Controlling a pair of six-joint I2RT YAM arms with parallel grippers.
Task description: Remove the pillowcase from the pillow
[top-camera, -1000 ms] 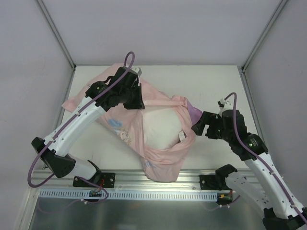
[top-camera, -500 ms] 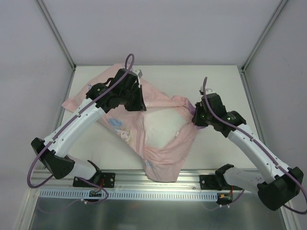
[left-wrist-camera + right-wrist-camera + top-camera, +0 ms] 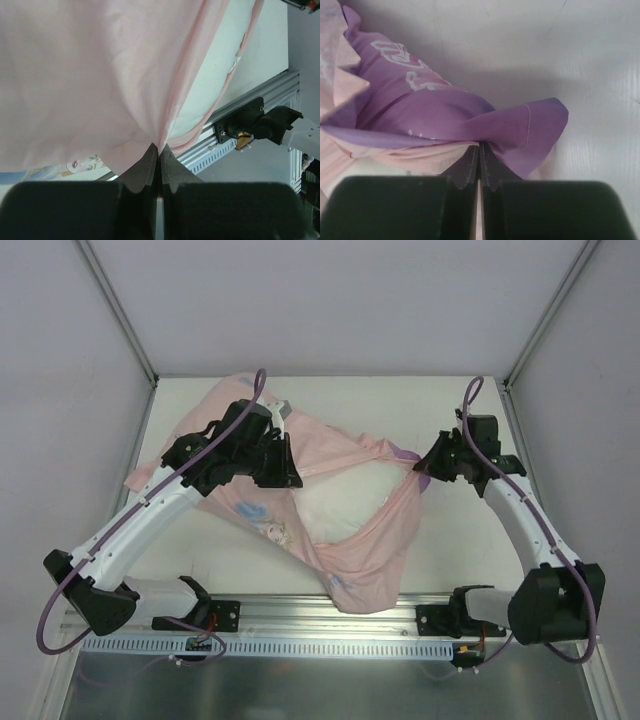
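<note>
Pillowcase (image 3: 372, 548) pulled wider across pillow (image 3: 345, 502), left end effector (image 3: 160, 150) pinching it, right end effector (image 3: 479, 148) newly pinching it

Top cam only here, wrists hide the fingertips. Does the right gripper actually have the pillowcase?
Observer: Yes, right gripper is shut on a purple printed fold of the pillowcase.
Operator: Left gripper?
Observer: Shut too, pinching the pale pink side into a gathered peak.
Operator: Pillow caught in either pinch?
Observer: Only cover fabric shows at the tips in both wrist views; deeper in I cannot tell.
</note>
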